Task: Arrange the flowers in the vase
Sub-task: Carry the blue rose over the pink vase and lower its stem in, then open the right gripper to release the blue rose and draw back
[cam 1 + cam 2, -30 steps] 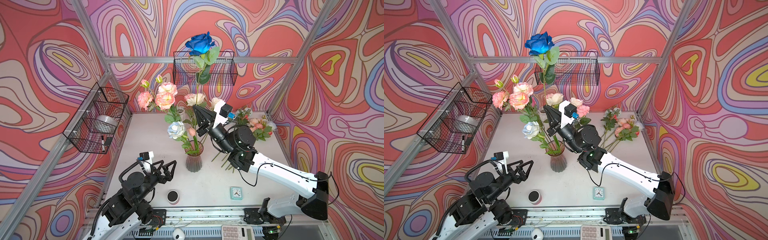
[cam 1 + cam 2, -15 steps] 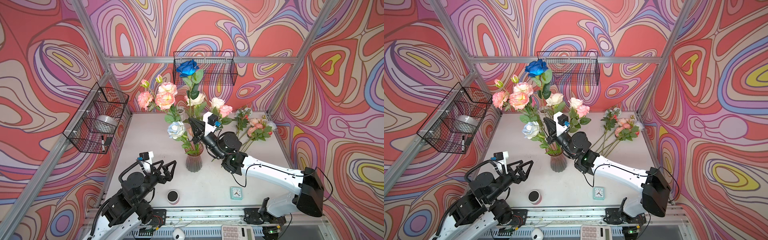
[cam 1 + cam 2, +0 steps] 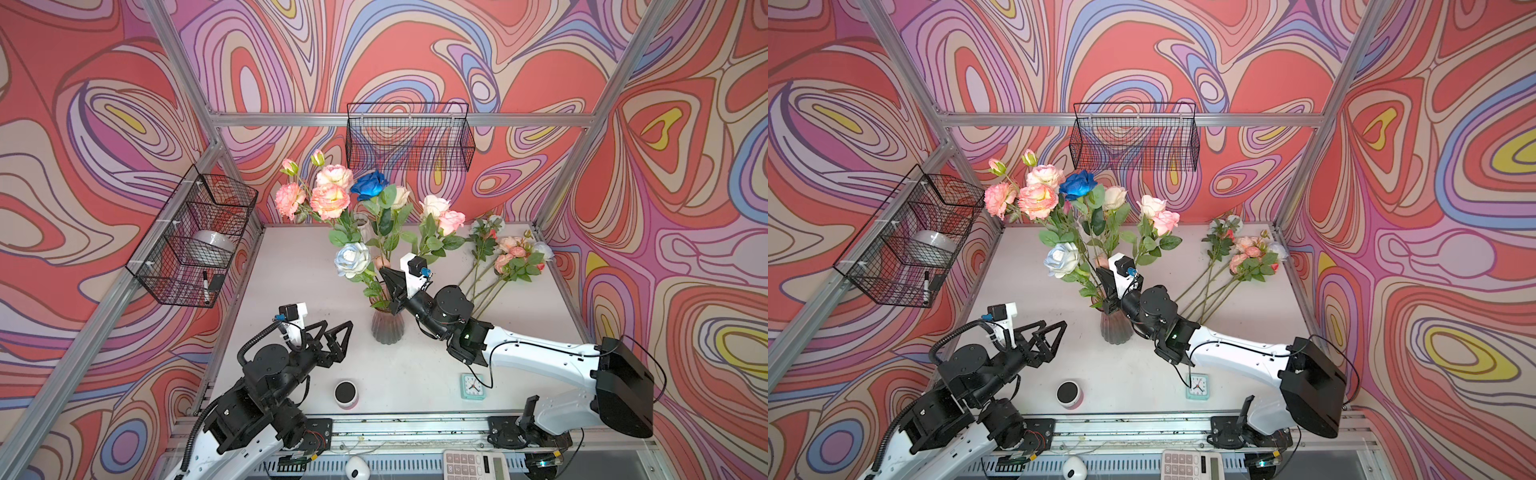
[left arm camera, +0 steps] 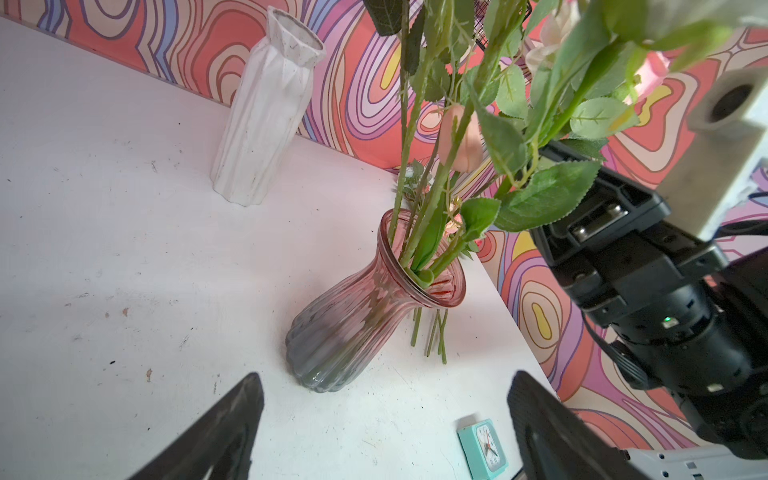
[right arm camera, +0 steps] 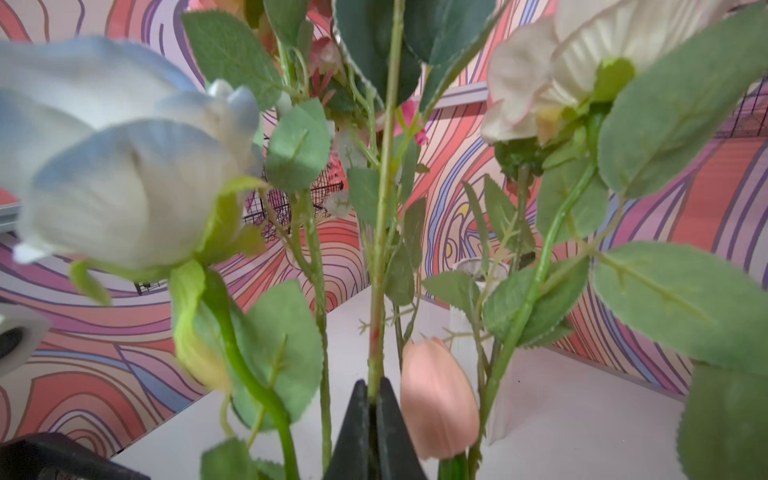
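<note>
**Top views.** The right gripper (image 3: 384, 275) sits just above the mouth of the vase (image 3: 387, 328), with its jaws closed on the stem of the dark blue rose (image 3: 370, 185). The stem's long axis runs from 12 to 6 o'clock, near upright, with the head at 12 and the vase at 6. The left gripper (image 3: 338, 328) is spread wide and empty, at 9 o'clock of the vase and apart from it. The loose flowers (image 3: 1250, 253) lie on the table (image 3: 291, 266) at 2 o'clock of the vase, nearer the right arm.

**Left wrist view.** Several stems enter the vase (image 4: 365, 307) at its mouth. Which of them is the held one cannot be told.

**Right wrist view.** The closed fingertips (image 5: 357, 415) pinch one green stem, which rises straight away between the pale blue rose (image 5: 116, 166) and the cream rose (image 5: 561, 75). Letting go probably depends on the stem's foot being seated inside the mouth.
</note>
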Action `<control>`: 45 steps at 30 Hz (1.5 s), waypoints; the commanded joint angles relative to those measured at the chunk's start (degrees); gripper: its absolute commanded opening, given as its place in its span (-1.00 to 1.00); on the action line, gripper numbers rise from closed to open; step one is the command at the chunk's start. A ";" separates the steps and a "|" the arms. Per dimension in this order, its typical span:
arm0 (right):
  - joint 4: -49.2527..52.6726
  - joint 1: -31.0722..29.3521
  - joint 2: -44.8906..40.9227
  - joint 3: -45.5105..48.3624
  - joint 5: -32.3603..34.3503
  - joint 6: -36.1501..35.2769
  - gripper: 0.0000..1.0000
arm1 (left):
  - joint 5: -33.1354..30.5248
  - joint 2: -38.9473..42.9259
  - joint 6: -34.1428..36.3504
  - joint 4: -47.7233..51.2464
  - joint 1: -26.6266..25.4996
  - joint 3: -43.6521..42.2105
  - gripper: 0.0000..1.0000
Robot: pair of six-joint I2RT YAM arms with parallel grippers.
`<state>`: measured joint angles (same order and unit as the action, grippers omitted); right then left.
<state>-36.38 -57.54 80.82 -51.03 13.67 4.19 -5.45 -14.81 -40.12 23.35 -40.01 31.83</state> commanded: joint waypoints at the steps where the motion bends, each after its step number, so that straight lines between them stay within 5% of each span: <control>1: 0.93 -1.02 -2.11 2.23 1.84 2.12 -1.00 | -0.32 -0.53 -0.18 -1.11 0.34 -0.35 0.88; 7: 3.76 -2.10 -3.57 3.81 2.33 2.76 -1.00 | 0.25 -1.54 -0.13 -1.81 0.29 -0.27 0.88; 13: 6.06 -3.62 -5.37 4.59 2.98 3.02 -0.46 | 0.20 -1.52 -0.14 -1.82 0.34 -0.41 0.88; 17: 7.99 -4.51 -6.24 4.52 4.08 3.30 -0.33 | 0.11 -1.54 -0.13 -1.89 0.35 -0.50 0.88; 26: 10.79 -4.61 -6.72 2.55 7.85 2.49 -0.52 | 0.27 -1.45 -0.40 -2.17 0.34 -0.77 0.88; 40: 17.61 -4.66 -5.70 -3.02 4.34 -0.25 -0.19 | 0.29 -0.32 -0.75 -1.34 0.35 -0.72 0.88; 45: 23.01 -4.69 -6.43 -3.44 3.56 -1.30 -0.28 | 0.09 -0.04 -0.69 -1.03 0.29 -0.72 0.88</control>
<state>-17.85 -61.95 75.26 -53.67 18.72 3.92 -5.39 -15.51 -40.34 22.57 -40.01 31.70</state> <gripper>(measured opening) 0.369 0.939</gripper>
